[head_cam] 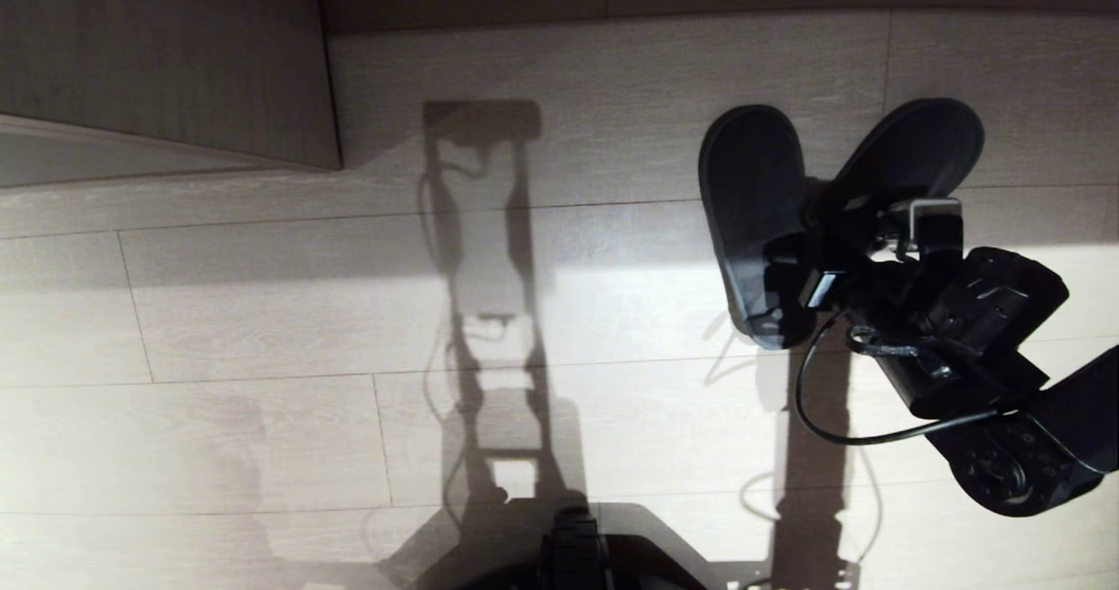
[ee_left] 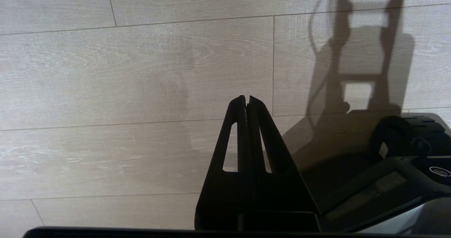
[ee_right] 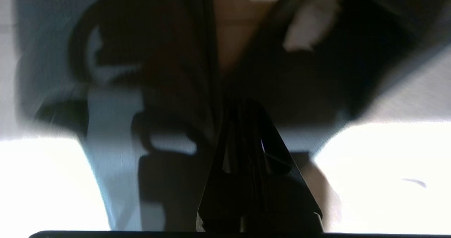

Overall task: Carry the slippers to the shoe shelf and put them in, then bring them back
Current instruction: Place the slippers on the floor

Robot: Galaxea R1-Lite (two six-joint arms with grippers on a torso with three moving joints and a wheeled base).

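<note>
The flat dark grey-black slide slippers (head_cam: 769,214) are held off the pale wood-grain floor (head_cam: 262,328), clamped in the right gripper (head_cam: 817,223). No shoe shelf is seen, so carrying is judged unfinished. The left gripper (ee_left: 246,102) is closed, empty.

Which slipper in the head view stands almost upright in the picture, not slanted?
The slipper on the robot's left, its sole running nearly straight up the picture. The other slipper slants toward the upper right. Both hang from the right pincer.

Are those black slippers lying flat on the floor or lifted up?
Lifted: the pair of flat dark slide slippers hangs splayed in a V, pinched by the right gripper above the pale wood-plank floor.
</note>
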